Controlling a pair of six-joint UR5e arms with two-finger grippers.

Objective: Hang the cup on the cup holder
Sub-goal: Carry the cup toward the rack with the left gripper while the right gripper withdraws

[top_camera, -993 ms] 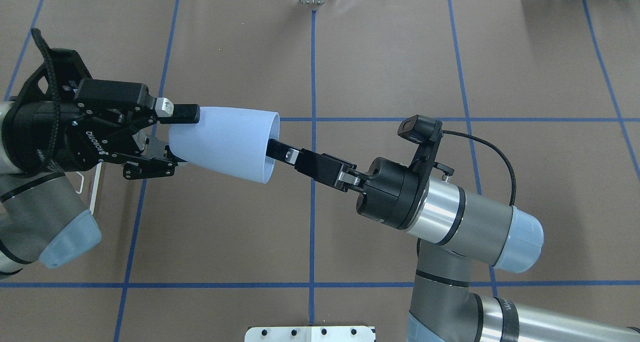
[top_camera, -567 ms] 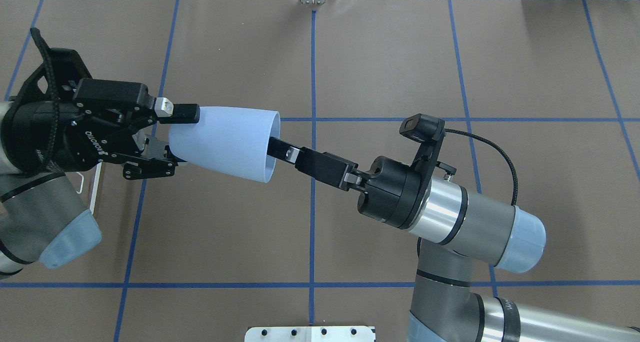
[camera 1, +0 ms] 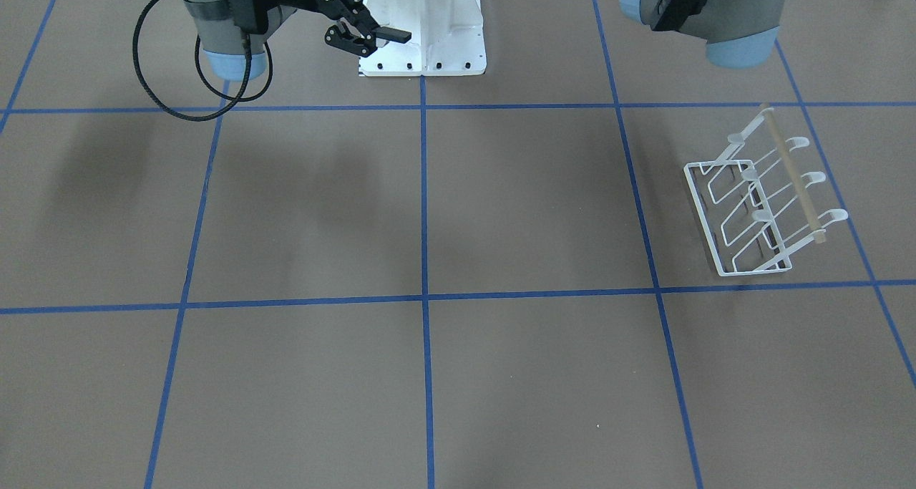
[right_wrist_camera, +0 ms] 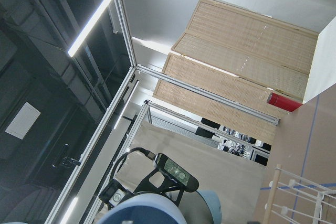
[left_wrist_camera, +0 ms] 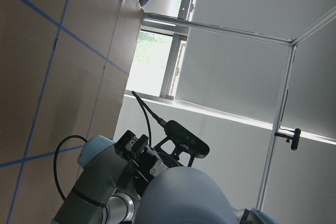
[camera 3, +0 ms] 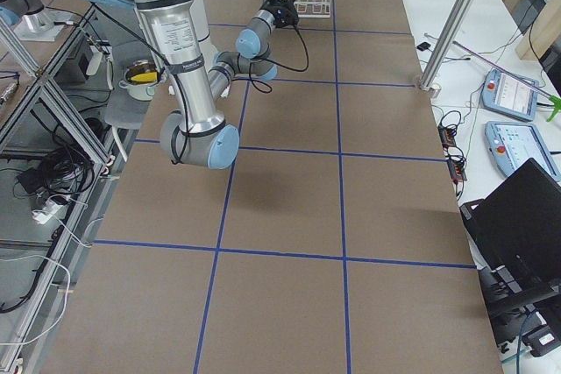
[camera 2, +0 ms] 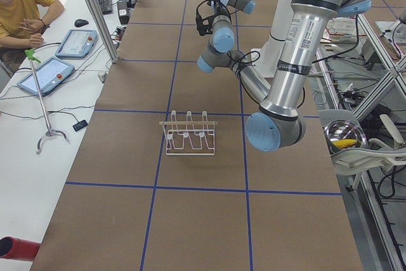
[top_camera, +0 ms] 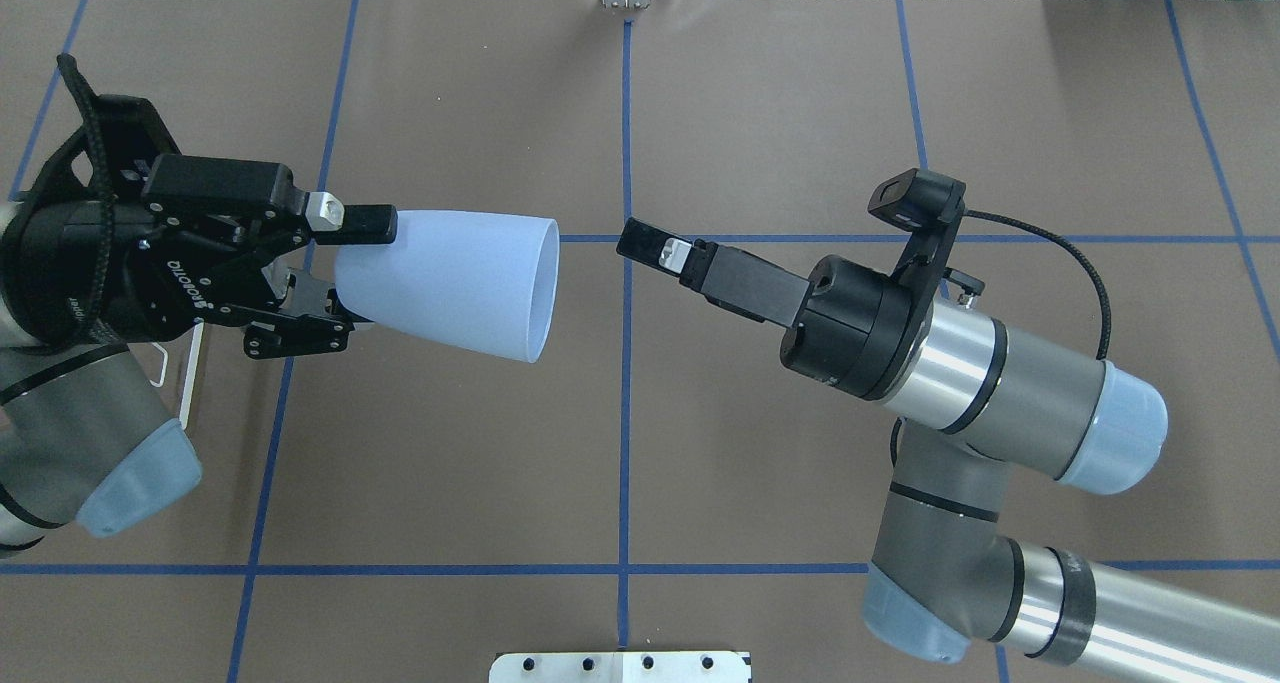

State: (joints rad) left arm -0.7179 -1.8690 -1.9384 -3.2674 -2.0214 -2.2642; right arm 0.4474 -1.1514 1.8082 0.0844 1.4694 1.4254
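- Our left pincer [top_camera: 350,268] pinches the cup [top_camera: 450,283] at its narrow base, sideways above the table [top_camera: 760,113].
- Our right pincer [top_camera: 640,243], spread, points at the cup's mouth, apart.
- The cup holder [camera 1: 758,202] stands on our left side.

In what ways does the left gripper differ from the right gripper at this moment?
The left gripper is shut on the narrow base of the cup; the right gripper holds nothing and is apart from the cup's mouth. In the overhead view the left gripper shows both fingers side by side; the right gripper is turned edge-on. Both are black and point toward each other.
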